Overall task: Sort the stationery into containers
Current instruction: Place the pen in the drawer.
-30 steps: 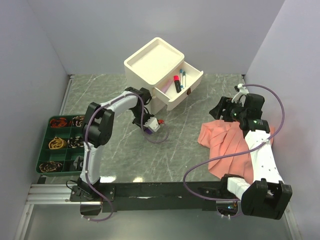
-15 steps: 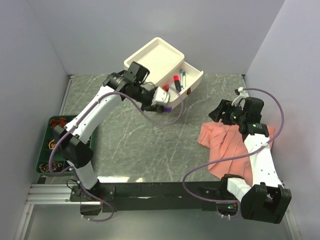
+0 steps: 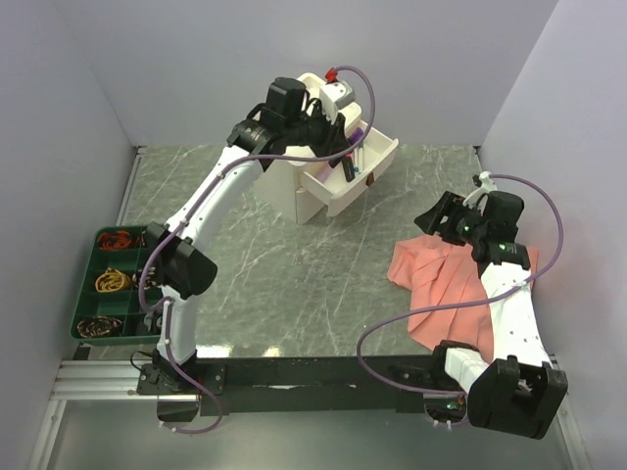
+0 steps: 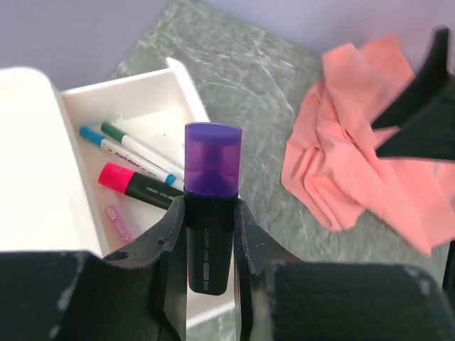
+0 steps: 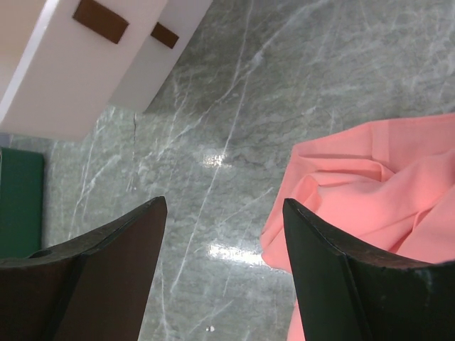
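My left gripper (image 4: 210,238) pinches the purple highlighter (image 4: 212,167) over the open drawer (image 4: 160,117). If I drop it crooked, it could bounce out. My right gripper (image 5: 224,249) is spread wide.

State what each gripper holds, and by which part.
Left gripper clamps the purple-capped highlighter by its black barrel, cap sticking out. Right gripper: open, empty.

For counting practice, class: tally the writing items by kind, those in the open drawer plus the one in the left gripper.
Pens: 2
Marker: 1
Purple highlighter: 1
Pale pink item, kind unclear: 1
Total: 5
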You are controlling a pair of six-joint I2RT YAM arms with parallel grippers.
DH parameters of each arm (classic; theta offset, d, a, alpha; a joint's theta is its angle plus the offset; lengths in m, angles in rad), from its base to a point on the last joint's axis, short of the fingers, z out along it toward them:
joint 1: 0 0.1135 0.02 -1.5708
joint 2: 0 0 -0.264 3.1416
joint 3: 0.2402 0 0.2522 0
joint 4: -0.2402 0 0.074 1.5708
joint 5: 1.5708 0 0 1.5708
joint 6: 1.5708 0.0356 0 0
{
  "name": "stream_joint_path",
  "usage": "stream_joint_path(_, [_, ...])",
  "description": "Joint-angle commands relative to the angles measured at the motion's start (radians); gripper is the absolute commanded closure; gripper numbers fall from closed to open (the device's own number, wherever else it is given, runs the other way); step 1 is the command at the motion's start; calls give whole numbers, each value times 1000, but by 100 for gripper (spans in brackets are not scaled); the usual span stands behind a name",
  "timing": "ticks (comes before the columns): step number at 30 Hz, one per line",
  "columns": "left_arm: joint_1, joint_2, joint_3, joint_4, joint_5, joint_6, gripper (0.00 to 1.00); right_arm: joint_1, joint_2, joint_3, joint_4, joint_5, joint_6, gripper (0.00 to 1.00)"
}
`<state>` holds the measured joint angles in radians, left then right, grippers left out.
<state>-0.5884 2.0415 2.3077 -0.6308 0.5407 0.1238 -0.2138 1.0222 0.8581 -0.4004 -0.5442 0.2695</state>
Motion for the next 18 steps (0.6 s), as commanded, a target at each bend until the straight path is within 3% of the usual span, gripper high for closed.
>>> stream_joint_path(1, [7,32,6,135,-122,-207,99,-27,-31,-28,38,-14,37,25])
stream_joint_path(5, [7,75,15,164,-195,-248,99,-38,-40,-48,37,-20,50,25])
stream_joint_path(13, [9,135,-4,207,-182,-217,97,-48,-34,-64,43,-25,62,25])
stream_joint_path(15, [9,132,-19,212,-160,-179,86,-48,-30,-62,48,-28,63,26])
stream_joint_path(16, [9,122,-27,226,-163,-177,69,-48,-28,-60,49,-31,62,25])
stream_joint_path(18, [9,103,-44,235,-151,-159,58,-50,-24,-60,66,-60,74,26])
